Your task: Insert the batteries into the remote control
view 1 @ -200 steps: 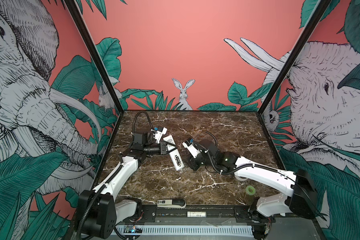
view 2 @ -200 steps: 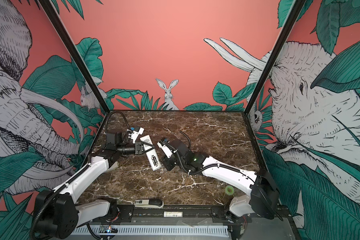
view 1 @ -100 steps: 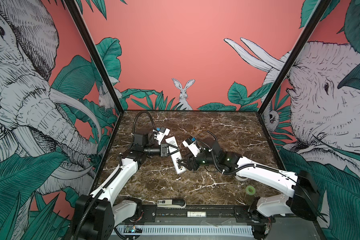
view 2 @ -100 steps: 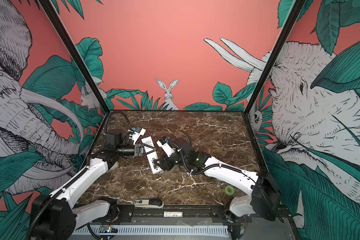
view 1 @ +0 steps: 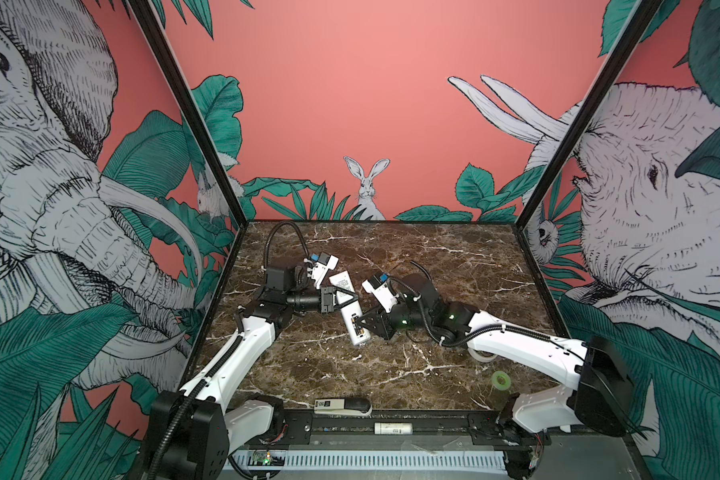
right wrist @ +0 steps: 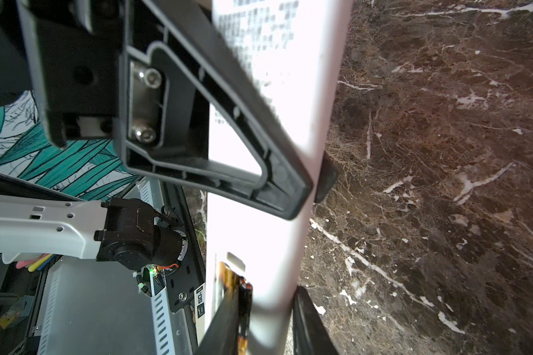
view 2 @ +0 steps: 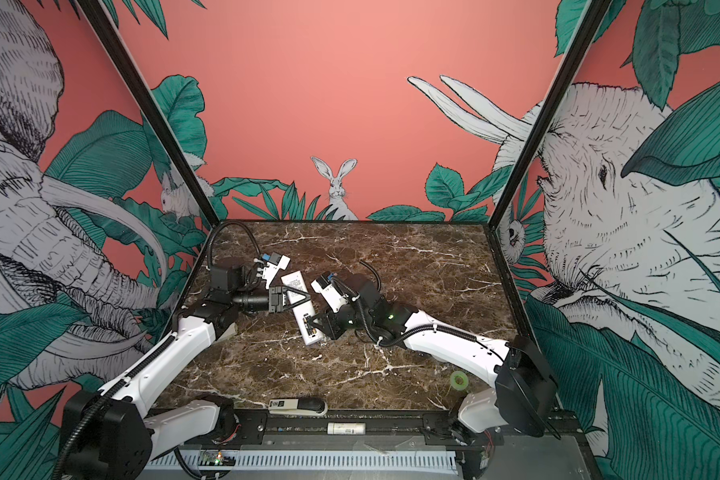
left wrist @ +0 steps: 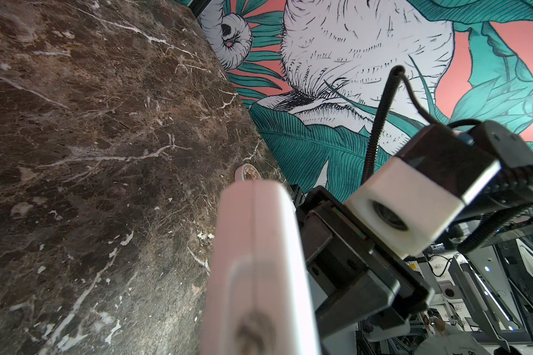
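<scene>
The remote control (view 1: 343, 287) is a white bar, label side up, held well above the marble in both top views. My left gripper (view 1: 350, 301) is shut on its middle, one finger (right wrist: 228, 123) across the label and the other beneath. My right gripper (view 1: 358, 322) is part open around the remote's (right wrist: 277, 230) lower end by the open compartment. One of its fingers (right wrist: 225, 325) lies on an orange-and-black battery (right wrist: 237, 289) sitting in that compartment. Its other finger (right wrist: 308, 325) is on the far side. No other battery shows. The left wrist view shows the remote's (left wrist: 256, 261) edge up close.
A white-and-black stapler (view 1: 341, 406) lies at the table's front edge, with a white tube (view 1: 393, 428) on the rail below it. A green tape roll (view 1: 501, 380) sits front right. A white tape roll (view 1: 481, 355) lies under the right arm.
My right gripper has moved left onto the remote's lower end and its jaws have narrowed around it. The left gripper has kept its hold on the remote.
</scene>
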Robot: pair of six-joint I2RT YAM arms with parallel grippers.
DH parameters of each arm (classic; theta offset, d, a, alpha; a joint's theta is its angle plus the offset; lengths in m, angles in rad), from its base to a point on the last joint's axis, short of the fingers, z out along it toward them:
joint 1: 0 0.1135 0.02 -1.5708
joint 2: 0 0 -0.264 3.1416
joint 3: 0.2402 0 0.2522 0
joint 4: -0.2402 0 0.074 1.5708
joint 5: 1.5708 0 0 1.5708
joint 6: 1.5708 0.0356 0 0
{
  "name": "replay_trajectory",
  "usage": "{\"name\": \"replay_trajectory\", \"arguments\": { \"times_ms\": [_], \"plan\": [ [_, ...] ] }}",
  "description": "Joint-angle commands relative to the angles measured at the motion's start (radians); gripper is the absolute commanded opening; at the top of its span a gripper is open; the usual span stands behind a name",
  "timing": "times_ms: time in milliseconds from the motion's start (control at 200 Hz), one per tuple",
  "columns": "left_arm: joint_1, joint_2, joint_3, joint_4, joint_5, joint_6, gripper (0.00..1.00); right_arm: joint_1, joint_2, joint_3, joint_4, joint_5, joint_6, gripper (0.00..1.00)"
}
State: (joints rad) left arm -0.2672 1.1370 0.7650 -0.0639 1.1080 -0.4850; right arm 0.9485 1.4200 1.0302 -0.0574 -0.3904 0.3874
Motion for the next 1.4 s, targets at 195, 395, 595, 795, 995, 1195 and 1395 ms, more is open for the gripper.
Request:
{"name": "replay_trajectory", "arguments": {
  "times_ms": [195,395,595,795,995,1195,1395],
  "plan": [
    [-0.006,-0.019,0.054,-0.055,-0.05,0.027,0.0,0.001,-0.054,0.028,-0.236,0.25,0.035,0.63],
    [0.003,0.024,0.07,-0.186,-0.189,0.093,0.0,0.001,-0.1,0.016,-0.47,0.528,0.225,0.76],
    [0.029,0.051,0.05,-0.204,-0.176,0.082,0.0,-0.009,-0.166,-0.007,-0.788,0.857,0.54,0.99],
    [0.034,0.039,0.048,-0.186,-0.157,0.066,0.0,-0.115,-0.184,-0.024,-1.117,0.977,0.908,0.99],
    [0.035,0.039,0.046,-0.187,-0.144,0.064,0.0,-0.252,-0.175,-0.044,-1.276,1.012,1.034,1.0],
    [0.036,0.04,0.043,-0.193,-0.143,0.069,0.0,-0.484,-0.34,-0.184,-1.236,0.959,1.083,1.0],
    [0.037,0.059,0.053,-0.202,-0.138,0.079,0.0,-0.8,-0.638,-0.38,-1.146,0.874,1.009,0.99]
  ]
}}
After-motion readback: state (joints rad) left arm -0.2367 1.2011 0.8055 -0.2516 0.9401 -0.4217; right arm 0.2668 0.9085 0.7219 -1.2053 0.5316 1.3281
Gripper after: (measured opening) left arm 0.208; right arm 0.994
